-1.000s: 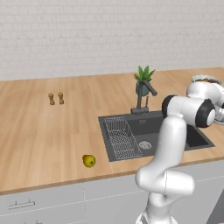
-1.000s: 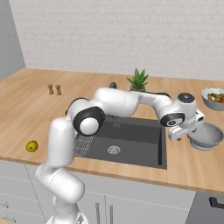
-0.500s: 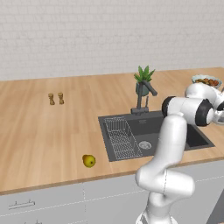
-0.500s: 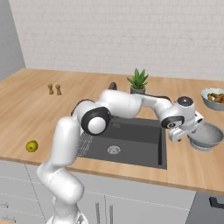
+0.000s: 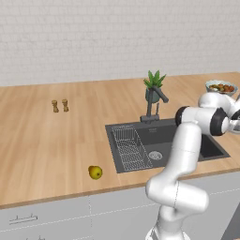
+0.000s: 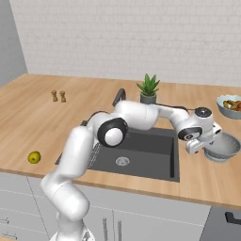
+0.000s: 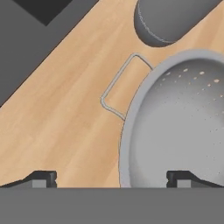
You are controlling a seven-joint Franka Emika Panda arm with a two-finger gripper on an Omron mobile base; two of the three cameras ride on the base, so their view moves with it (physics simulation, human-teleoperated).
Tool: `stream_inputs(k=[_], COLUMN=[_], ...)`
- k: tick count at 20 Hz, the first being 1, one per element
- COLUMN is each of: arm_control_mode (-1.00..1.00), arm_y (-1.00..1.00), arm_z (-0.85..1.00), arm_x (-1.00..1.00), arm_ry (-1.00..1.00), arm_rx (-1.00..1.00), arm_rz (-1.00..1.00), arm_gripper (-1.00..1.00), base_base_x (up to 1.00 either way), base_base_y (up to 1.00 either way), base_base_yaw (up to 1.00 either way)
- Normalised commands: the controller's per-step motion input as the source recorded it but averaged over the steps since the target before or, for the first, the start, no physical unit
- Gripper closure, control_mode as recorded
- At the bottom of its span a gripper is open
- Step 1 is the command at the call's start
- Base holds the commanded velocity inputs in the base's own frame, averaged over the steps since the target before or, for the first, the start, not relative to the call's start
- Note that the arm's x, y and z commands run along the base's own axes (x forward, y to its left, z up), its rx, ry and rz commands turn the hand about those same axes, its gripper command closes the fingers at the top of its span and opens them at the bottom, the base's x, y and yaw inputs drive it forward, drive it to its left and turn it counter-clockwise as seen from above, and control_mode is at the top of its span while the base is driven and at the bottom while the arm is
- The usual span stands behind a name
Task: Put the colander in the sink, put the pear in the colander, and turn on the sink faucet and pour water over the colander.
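The silver colander (image 6: 225, 147) sits on the counter just right of the dark sink (image 6: 141, 150). My gripper (image 6: 202, 145) hovers at its left rim. In the hand view the gripper (image 7: 113, 179) is open, its fingertips (image 7: 41, 178) wide apart. The colander's rim (image 7: 127, 131) runs between them, one tip over the wood and the other over the perforated bowl. The colander's wire handle (image 7: 120, 85) lies just ahead. The yellow-green pear (image 5: 95, 172) rests on the counter left of the sink near the front edge. The faucet (image 5: 152, 105) stands behind the basin.
A wire rack (image 5: 130, 147) fills the sink's left side. A potted plant (image 5: 153, 84) stands behind the faucet. A pale fruit bowl (image 6: 230, 106) is behind the colander at the far right. Two small shakers (image 5: 60, 105) stand far left.
The hand has sunk a little and edged right, closer to the colander's left rim. The colander, pear and faucet have not moved.
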Motion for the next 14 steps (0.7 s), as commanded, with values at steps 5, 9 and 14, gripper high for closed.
stream_inputs(k=[5, 9, 14], arm_control_mode=[-1.00, -1.00, -1.00], arm_y=[-0.17, -0.19, -0.13], arm_z=[-0.17, -0.14, -0.17], arm_x=[0.20, 0.16, 0.13], arm_ry=[0.00, 0.00, 0.00], arm_rx=[0.00, 0.00, 0.00], arm_rz=[0.01, 0.01, 0.02], arm_gripper=[-1.00, -1.00, -1.00], base_base_x=[0.00, 0.00, 0.00], base_base_y=[0.00, 0.00, 0.00], base_base_yaw=[0.00, 0.00, 0.00])
